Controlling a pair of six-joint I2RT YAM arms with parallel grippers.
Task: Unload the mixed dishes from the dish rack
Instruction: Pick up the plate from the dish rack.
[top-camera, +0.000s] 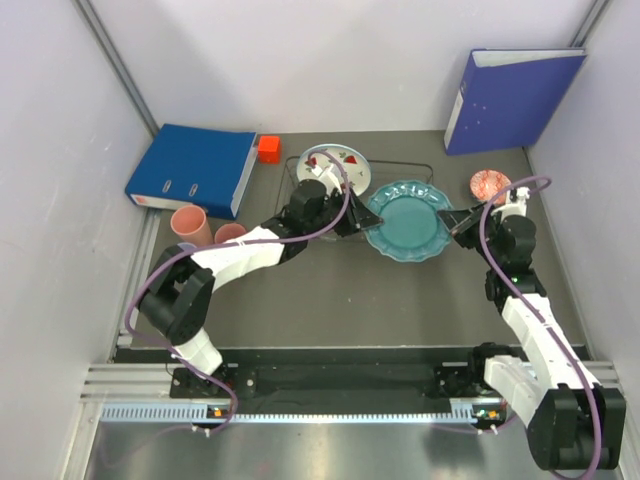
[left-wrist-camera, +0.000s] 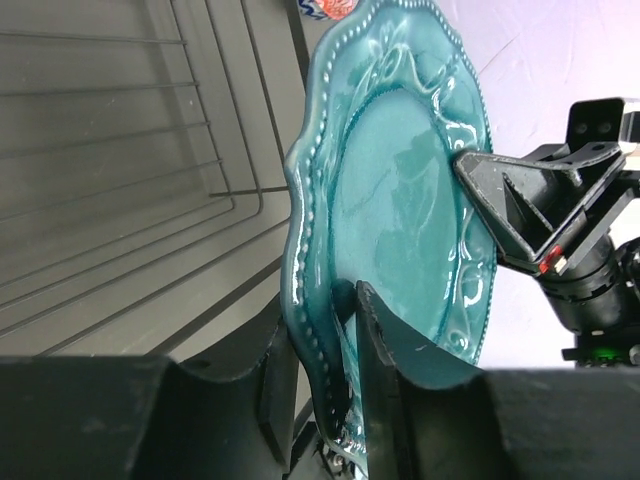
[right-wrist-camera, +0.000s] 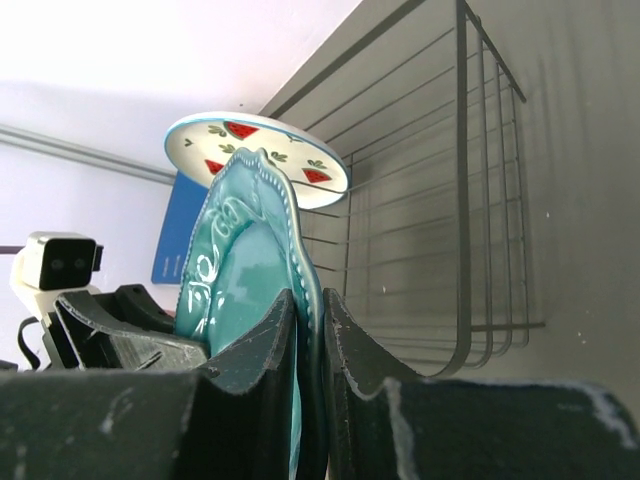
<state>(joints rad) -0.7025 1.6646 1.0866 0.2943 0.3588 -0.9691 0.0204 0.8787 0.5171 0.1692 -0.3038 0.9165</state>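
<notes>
Teal scalloped plate (top-camera: 410, 225) at centre frame is clenched at opposite rims by left gripper (left-wrist-camera: 345, 300) and right gripper (right-wrist-camera: 310, 305); release one now that it is lifted clear of the dish rack (right-wrist-camera: 462, 200).

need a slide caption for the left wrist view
Left gripper and right gripper pinch opposite rims of the teal scalloped plate, with the dish rack alongside.
</notes>
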